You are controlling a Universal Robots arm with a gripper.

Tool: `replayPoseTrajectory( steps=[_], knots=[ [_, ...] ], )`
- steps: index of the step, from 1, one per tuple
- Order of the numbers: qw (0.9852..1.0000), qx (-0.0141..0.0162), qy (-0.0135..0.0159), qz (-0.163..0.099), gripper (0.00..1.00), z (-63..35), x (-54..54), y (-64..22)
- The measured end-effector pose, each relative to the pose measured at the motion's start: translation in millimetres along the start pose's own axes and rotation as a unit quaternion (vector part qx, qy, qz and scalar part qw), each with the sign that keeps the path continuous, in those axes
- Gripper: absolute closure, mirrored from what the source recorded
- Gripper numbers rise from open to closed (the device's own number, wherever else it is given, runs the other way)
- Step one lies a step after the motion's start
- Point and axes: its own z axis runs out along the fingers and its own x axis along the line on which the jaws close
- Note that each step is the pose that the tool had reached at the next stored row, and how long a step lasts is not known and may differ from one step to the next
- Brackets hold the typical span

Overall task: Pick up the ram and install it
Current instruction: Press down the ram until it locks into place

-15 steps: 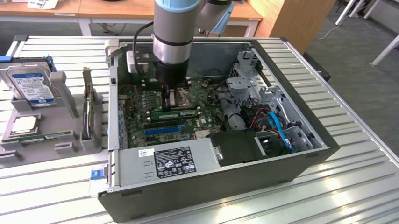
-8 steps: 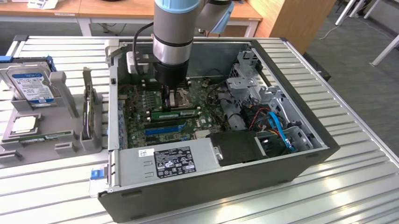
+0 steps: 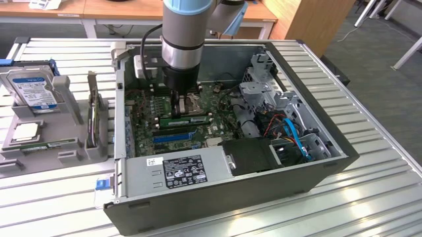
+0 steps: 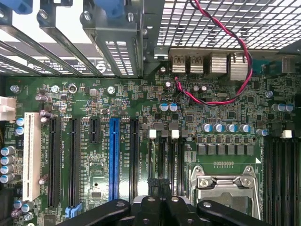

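Your end effector (image 3: 178, 111) is down inside the open computer case (image 3: 218, 197), over the motherboard (image 4: 225, 113) and beside the processor socket (image 4: 225, 186). In the wrist view the end effector (image 4: 162, 190) has its fingers pressed together above the black memory slots (image 4: 162, 153). I cannot confirm that they pinch anything.

The ram (image 3: 185, 120) appears in the exterior view as a green stick lying along those slots, just beside the fingertips and between the socket and the blue expansion slot (image 3: 175, 136). It may be resting in a slot rather than latched, though this angle does not settle it.

Judgement: you are at the install step, with pickup behind you. Seating calls for the stick's edge square in its slot, even downward pressure, and the white latches (image 4: 152, 134) free to close.

Writing: the power supply (image 3: 185, 170) carries a black-and-white label, and the hard drive (image 3: 33, 91), in the holder on the counter (image 3: 369, 197), carries a blue-and-white one. Both are too small to read, as is the white lettering beside the board's slots.
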Motion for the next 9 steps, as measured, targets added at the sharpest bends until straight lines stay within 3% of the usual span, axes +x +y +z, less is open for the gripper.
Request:
replayPoseTrajectory(
  steps=[9],
  knots=[
    [1.0, 0.0, -0.0001, 0.0, 0.9, 0.7, 0.0, 0.0]
  ],
)
